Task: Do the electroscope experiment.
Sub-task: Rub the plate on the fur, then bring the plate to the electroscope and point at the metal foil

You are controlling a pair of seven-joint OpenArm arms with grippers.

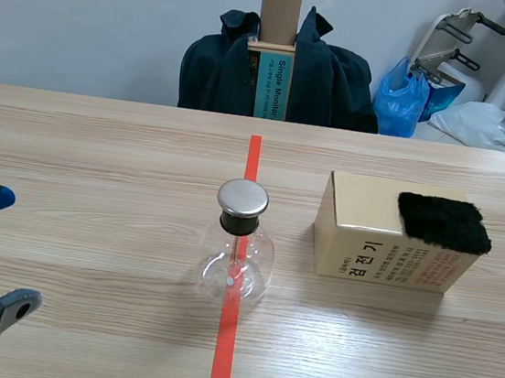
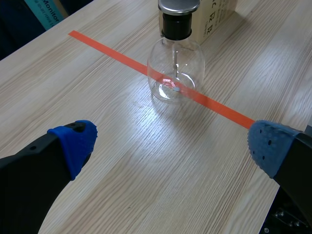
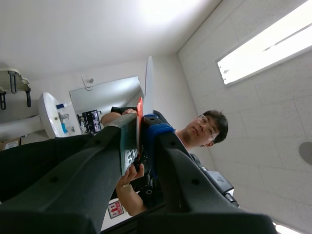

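The electroscope [image 1: 238,243] is standing on the tape line [image 1: 253,152], the wide-open left gripper [image 2: 173,144] hovering left of it. The right gripper [image 3: 140,134] is clamping a white strip [image 3: 148,83], probably for rubbing on the black cloth [image 1: 444,222] next.

— Where does the electroscope [image 1: 238,247] stand?
— Upright at mid-table, on the orange-red tape line [image 1: 253,157]. It is a clear round glass flask with a black stopper, a flat metal cap and a thin rod inside.
— And the rubbing things?
— The black fur pad [image 1: 444,222] lies on the cardboard box [image 1: 365,244], at the end away from the flask. A thin white strip [image 3: 148,83] stands edge-on, clamped between the pads of the right gripper [image 3: 141,134]
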